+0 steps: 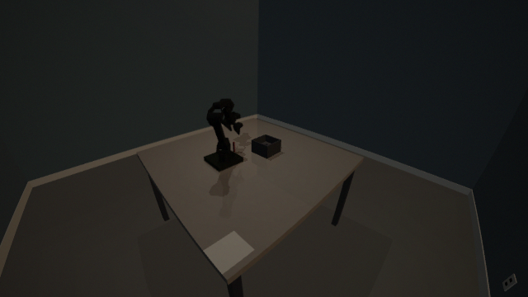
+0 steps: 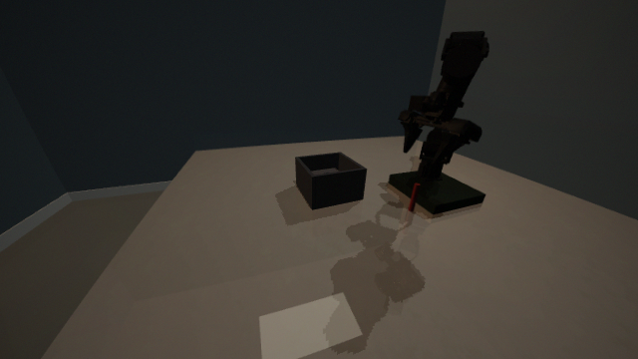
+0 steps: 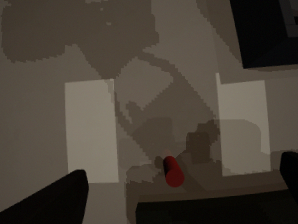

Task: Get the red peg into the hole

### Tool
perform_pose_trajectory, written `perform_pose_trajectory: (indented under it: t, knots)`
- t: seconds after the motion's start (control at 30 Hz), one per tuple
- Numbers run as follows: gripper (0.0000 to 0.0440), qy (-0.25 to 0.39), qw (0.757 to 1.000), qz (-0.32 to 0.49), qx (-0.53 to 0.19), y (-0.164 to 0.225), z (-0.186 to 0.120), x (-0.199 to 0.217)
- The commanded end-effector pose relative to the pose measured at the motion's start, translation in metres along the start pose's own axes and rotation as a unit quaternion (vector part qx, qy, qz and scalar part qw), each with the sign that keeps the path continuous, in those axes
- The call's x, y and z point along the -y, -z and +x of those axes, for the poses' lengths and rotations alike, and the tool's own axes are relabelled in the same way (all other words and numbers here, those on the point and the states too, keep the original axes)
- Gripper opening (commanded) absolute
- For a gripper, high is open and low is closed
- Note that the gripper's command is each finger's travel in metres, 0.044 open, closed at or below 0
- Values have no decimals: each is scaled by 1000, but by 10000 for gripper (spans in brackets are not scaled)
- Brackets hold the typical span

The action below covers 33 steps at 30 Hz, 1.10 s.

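Note:
The red peg (image 1: 233, 147) (image 2: 414, 197) (image 3: 172, 171) stands upright on the table, close to the arm's dark base. The dark open box (image 1: 260, 148) (image 2: 339, 190) (image 3: 257, 35) stands on the table a short way from the peg; part of it shows at the top right in the wrist view. A greyish plate (image 2: 325, 172) shows at its bottom, but its hole cannot be made out. My gripper (image 1: 235, 131) (image 2: 427, 157) (image 3: 186, 172) is open and empty, pointing down above the peg. In the wrist view the peg appears between the widely spread fingers, well below them.
The arm's base plate (image 1: 223, 162) (image 2: 456, 199) (image 3: 215, 212) lies right beside the peg. A pale square (image 1: 229, 252) (image 2: 306, 326) lies on the table far from the box. Two pale rectangles (image 3: 91, 132) (image 3: 244, 137) flank the peg in the wrist view.

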<state>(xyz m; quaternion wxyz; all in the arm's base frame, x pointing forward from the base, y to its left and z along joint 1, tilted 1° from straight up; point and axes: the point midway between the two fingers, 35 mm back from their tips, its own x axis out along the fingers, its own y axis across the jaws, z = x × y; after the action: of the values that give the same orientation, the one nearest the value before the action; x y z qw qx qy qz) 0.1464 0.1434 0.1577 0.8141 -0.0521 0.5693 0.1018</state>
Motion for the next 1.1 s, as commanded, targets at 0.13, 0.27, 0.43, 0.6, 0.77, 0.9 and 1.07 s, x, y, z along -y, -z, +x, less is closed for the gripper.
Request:
perform_pose_trajectory:
  t: [0.13,0.27,0.43,0.6,0.77,0.9,1.07]
  knots:
    - [440,9,992,122,-35,11,16,6]
    - [440,16,981,189,-51,17,26,8]
    - [440,24,960,272,-69,25,42,9]
    - [440,25,933,348,-82,31,62,8]
    - [440,18,910,405,-87,36,83,5]
    - [440,10,893,440,-90,40,98,2]
    - [423,3,874,476,-95,45,111,-1]
